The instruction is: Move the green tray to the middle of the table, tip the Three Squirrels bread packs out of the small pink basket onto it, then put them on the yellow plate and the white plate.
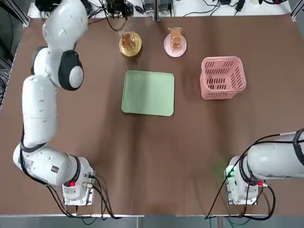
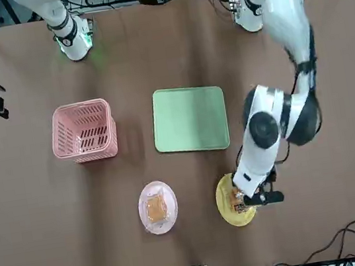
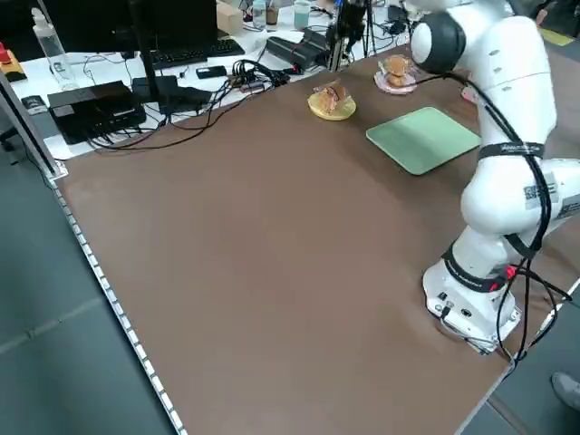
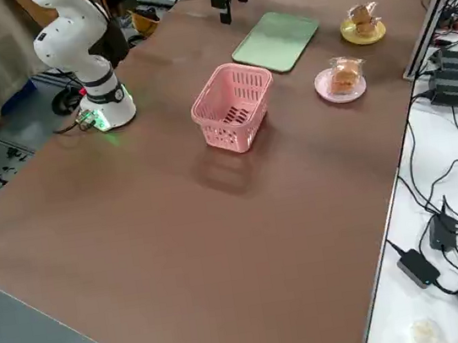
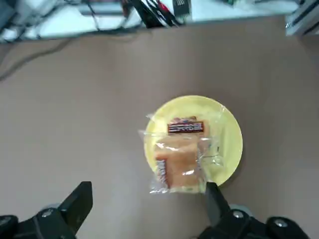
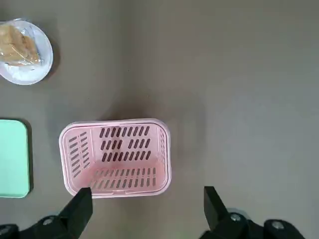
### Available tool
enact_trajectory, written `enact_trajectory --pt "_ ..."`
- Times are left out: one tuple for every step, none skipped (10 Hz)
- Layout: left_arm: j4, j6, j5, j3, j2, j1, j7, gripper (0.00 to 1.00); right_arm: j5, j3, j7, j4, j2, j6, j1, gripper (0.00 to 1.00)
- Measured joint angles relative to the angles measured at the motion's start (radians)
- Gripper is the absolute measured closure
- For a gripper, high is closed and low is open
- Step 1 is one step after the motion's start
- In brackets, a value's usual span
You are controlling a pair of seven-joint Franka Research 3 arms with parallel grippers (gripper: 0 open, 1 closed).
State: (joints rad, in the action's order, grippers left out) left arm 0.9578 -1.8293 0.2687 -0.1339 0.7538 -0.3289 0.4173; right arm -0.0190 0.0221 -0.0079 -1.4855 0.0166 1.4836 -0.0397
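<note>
Left gripper (image 5: 144, 211): jaws wide, empty, above yellow plate (image 1: 130, 44) at table's (image 1: 142, 156) 12 o'clock | right gripper (image 6: 144, 211): parked, open | Three Squirrels bread packs (image 5: 179, 157): one on yellow plate, one on white plate (image 1: 175, 45) | green tray (image 1: 148, 93): centre | small pink basket (image 1: 222, 77): upright, 3 o'clock of tray

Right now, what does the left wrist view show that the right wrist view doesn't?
Only the left wrist view: the yellow plate with a bread pack on it, beyond the left gripper's open fingers. Only the right wrist view: the empty pink basket, an edge of the green tray, the white plate with its own bread pack, and the right gripper, open. Both: the brown table.
</note>
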Motion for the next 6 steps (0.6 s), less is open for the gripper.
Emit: enact_trajectory --pt "-0.001 0.059 -0.008 0.000 -0.062 0.025 -0.025 0.00 0.000 0.000 0.000 0.000 0.000 0.000 0.000 0.01" --pt "0.000 0.107 -0.021 0.000 -0.116 0.053 -0.052 0.00 0.000 0.000 0.000 0.000 0.000 0.000 0.000 0.01" --pt "0.001 0.151 -0.029 0.000 -0.159 0.080 -0.086 0.00 0.000 0.000 0.000 0.000 0.000 0.000 0.000 0.01" --pt "0.001 0.198 -0.043 -0.001 -0.195 0.107 -0.131 0.00 0.001 0.000 0.000 0.000 0.000 0.000 0.000 0.01" --pt "0.002 0.243 -0.067 0.000 -0.226 0.138 -0.176 0.00 0.001 0.001 0.000 0.000 0.000 0.000 0.000 0.01" --pt "0.010 0.272 -0.099 -0.003 -0.258 0.179 -0.224 0.00 0.001 0.001 0.000 0.000 0.000 0.000 0.000 0.01"
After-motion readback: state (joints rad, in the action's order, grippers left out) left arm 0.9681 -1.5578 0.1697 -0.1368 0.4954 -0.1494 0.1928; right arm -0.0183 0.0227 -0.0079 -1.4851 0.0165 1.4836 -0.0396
